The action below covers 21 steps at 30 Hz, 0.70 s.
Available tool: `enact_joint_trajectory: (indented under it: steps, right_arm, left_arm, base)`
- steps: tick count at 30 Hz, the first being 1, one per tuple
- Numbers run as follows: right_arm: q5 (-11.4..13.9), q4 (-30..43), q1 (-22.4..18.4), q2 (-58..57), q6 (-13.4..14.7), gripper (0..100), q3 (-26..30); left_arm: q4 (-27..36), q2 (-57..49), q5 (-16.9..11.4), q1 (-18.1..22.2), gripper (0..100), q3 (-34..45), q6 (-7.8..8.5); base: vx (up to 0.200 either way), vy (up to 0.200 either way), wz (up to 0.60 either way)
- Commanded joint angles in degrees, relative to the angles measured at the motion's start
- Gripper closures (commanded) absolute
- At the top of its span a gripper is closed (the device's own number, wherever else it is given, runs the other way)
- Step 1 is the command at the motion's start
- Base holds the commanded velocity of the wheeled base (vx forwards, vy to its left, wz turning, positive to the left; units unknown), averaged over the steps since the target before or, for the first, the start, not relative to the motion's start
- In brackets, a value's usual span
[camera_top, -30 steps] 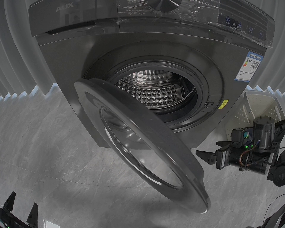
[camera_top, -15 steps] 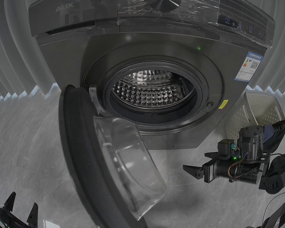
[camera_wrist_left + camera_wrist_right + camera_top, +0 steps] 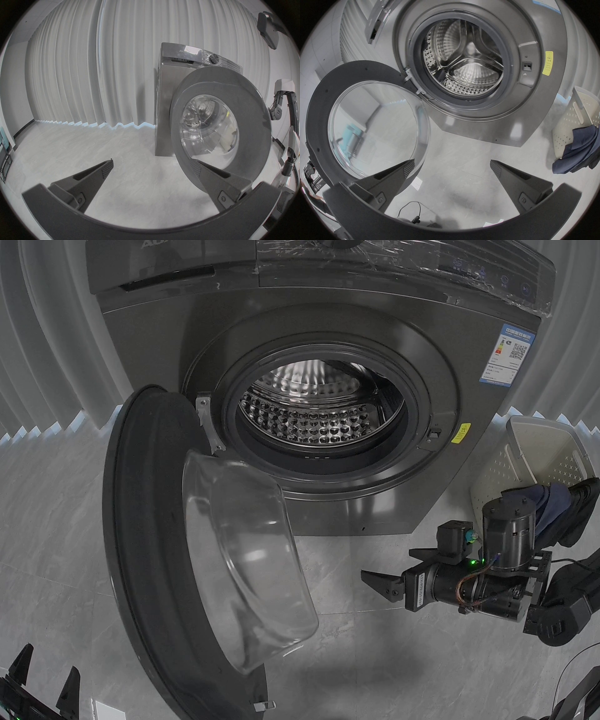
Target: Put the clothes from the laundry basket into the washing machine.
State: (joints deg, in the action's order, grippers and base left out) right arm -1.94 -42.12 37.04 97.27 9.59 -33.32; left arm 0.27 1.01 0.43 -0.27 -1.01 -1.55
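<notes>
While the washing machine (image 3: 156, 346) is standing with its door (image 3: 140, 534) swung wide to the robot's left and its drum (image 3: 315, 409) showing no laundry, the clothes (image 3: 555, 505), a dark blue bundle, are draping over the near rim of the laundry basket (image 3: 522, 455), which is sitting on the floor just beside the machine's right corner. The right gripper (image 3: 382, 585) is hovering low over the floor in front of the machine, jaws apart and holding nothing. It is pointing toward the robot's left, so the clothes are lying behind its wrist, off to the right. The left gripper (image 3: 50, 666) is hanging low at the far left, jaws likewise apart and empty, well apart from the basket, with the open door between. The right arm is looking much the nearer one, and it is likely needing to swing round toward the basket before any grasp; the bundle is showing no clear long axis.
</notes>
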Motion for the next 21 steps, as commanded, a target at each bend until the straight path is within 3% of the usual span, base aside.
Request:
enact_joint_trajectory:
  steps: [1, 4, 14, 21]
  right_arm:
    - [-1.0, -2.0, 0.8, 4.9, 0.1, 0, -2.6]
    - [-1.4, -3.0, 1.5, 6.7, 0.3, 0, -3.8]
    - [-1.5, -3.3, 5.5, 10.5, 1.3, 0, -7.4]
    - [-1.6, -8.4, 10.6, 12.4, 2.4, 0, -9.0]
  left_arm:
    - [0.0, -0.9, 0.0, 0.0, 0, 0.9, -0.03]
    - [0.0, -0.9, 0.0, 0.0, 0, 0.9, -0.03]
    - [0.0, -0.9, 0.0, 0.0, 0, 0.9, -0.12]
    - [0.0, -0.9, 0.0, 0.0, 0, 0.9, -0.12]
  base:
    - [-0.200, 0.000, 0.00]
    - [-0.200, 0.000, 0.00]
    - [0.000, 0.000, 0.00]
    - [0.000, 0.000, 0.00]
